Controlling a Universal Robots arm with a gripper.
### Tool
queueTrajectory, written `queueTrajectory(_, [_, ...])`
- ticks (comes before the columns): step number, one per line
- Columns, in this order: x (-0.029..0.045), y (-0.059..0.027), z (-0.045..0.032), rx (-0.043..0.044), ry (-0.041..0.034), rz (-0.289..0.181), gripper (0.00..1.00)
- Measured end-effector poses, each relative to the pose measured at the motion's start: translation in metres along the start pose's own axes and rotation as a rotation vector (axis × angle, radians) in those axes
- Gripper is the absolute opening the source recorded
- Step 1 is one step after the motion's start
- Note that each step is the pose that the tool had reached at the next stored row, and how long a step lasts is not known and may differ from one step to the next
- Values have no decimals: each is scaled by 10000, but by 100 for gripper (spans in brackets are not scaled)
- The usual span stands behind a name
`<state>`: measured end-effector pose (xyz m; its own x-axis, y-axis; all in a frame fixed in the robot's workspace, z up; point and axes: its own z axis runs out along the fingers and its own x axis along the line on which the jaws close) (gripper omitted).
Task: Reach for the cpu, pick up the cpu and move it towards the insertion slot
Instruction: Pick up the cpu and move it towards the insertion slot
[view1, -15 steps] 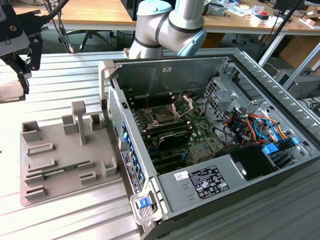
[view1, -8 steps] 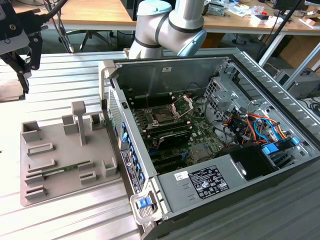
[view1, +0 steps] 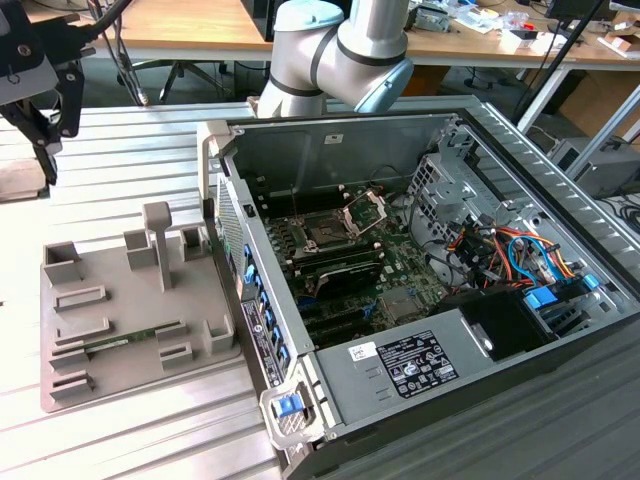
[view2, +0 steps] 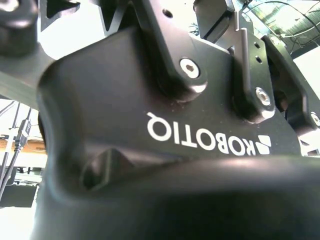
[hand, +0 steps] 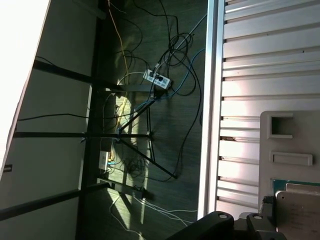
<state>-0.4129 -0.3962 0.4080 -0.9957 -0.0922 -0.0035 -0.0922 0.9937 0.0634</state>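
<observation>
Gripper (view1: 45, 150) at exterior view's left, beyond grey tray (view1: 130, 360), open-or-closed state cannot be told, cpu (hand: 300, 212) on tray, slot (view1: 327, 233) well apart, inside open case (view1: 330, 150)

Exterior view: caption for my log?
Hand hangs above the table near the grey tray; open computer case, socket frame raised.

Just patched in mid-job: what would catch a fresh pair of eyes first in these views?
The open computer case dominates the exterior view's centre and right, its insertion slot a dark square on the green board. On that view's left lies the grey tray of raised blocks, with the black end effector at the top left corner.
</observation>
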Motion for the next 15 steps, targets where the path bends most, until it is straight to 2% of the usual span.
queueTrajectory(15, [0, 2, -33, 0, 0, 0, 54])
